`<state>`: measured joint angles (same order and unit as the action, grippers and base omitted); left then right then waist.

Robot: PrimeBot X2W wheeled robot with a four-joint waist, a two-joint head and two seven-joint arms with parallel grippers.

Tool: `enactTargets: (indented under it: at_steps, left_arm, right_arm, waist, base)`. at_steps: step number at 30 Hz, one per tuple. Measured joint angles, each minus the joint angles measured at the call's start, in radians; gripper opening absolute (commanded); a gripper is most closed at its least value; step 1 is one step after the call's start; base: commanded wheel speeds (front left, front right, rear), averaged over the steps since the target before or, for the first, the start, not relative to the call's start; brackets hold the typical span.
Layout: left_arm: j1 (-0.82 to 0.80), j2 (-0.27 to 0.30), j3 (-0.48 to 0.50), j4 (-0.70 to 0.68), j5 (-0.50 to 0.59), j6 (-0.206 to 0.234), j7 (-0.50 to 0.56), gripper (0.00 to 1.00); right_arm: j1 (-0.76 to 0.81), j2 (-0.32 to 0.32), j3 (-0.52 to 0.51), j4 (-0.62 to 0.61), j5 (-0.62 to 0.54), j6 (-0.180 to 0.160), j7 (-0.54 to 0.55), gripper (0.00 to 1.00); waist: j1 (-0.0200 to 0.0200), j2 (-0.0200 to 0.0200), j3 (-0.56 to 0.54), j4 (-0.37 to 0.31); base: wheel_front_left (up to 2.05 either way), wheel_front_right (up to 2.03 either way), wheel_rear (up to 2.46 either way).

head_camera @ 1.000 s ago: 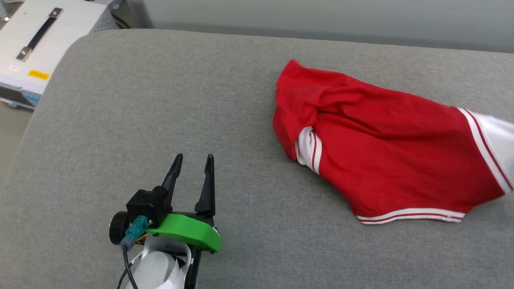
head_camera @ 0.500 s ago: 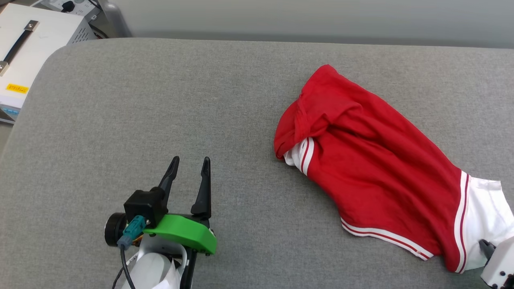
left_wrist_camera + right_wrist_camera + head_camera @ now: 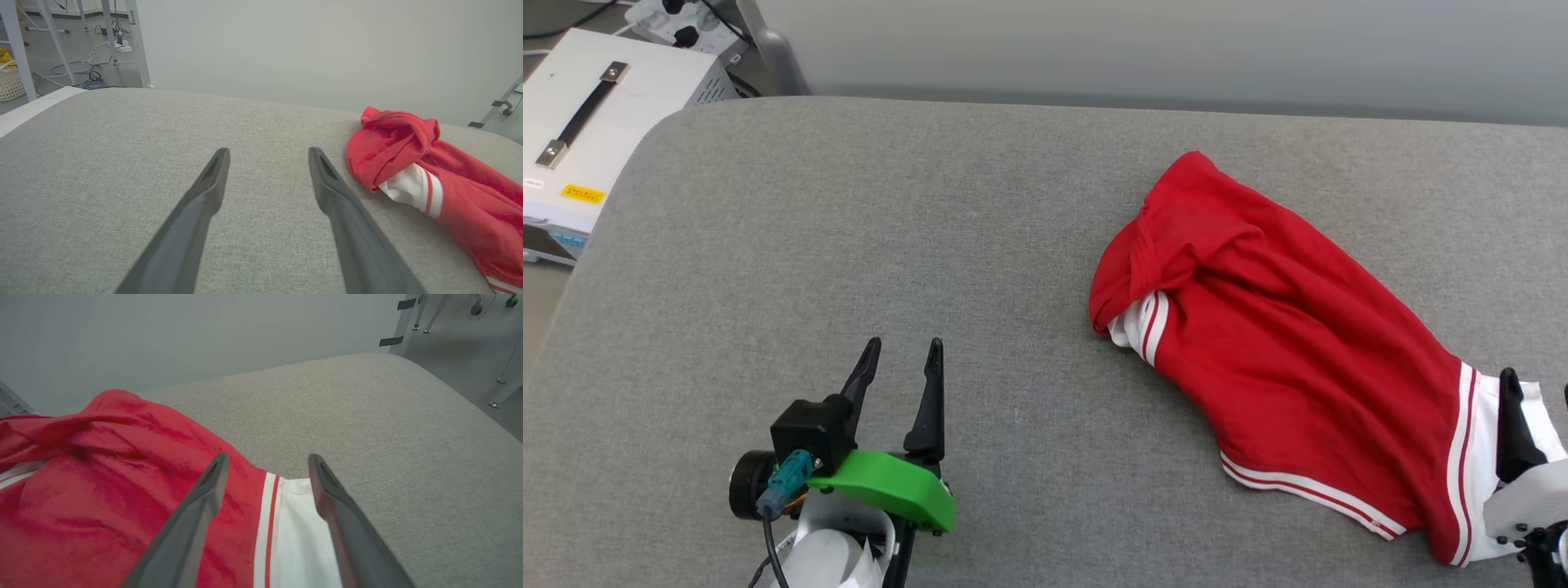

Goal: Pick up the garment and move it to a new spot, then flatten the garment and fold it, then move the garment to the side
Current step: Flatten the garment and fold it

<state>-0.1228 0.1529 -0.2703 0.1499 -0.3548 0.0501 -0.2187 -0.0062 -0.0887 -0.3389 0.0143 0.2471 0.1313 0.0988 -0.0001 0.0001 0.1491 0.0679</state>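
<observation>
Head view high, facing down, wrist views low along fingers, all sharing the garment

The right claw, cut by the head view's edge, partly hides the garment.

Left hand has dark fingers, green bracket, teal plug.

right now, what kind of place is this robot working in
Probably a robotics lab or test room, not a home. The grey upholstered work surface has a white instrument case with a carry handle beside it, and loose cables trail among metal frame legs.
</observation>
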Motion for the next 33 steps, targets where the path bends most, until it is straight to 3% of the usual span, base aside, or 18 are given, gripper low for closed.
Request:
enactTargets:
  at_steps: [8,19,25,33]
  left_arm:
    - [0.014,0.011,0.007,0.004,-0.009,0.009,0.02,1.0]
    - [-0.011,0.056,-0.008,0.005,-0.013,0.014,0.103,1.0]
    - [-0.166,0.059,-0.09,0.033,-0.018,-0.071,0.284,1.0]
    - [-0.34,0.032,-0.212,0.1,-0.027,-0.149,0.466,1.0]
  right_arm:
    - [0.056,0.027,0.139,-0.105,-0.03,0.0,-0.086,1.0]
    - [0.139,0.038,0.244,-0.222,-0.055,0.0,-0.068,1.0]
    - [0.146,0.039,0.283,-0.237,-0.058,0.0,-0.063,1.0]
    - [0.126,0.04,0.298,-0.23,-0.077,0.0,-0.068,1.0]
  waist:
    - [0.0,0.0,-0.046,0.008]
    - [0.0,0.0,-0.05,-0.001]
    - [0.0,0.0,-0.024,-0.034]
    - [0.0,0.0,0.017,-0.085]
  base:
    - [0.0,0.0,0.0]
    - [0.0,0.0,0.0]
    - [0.0,0.0,0.0]
    - [0.0,0.0,0.0]
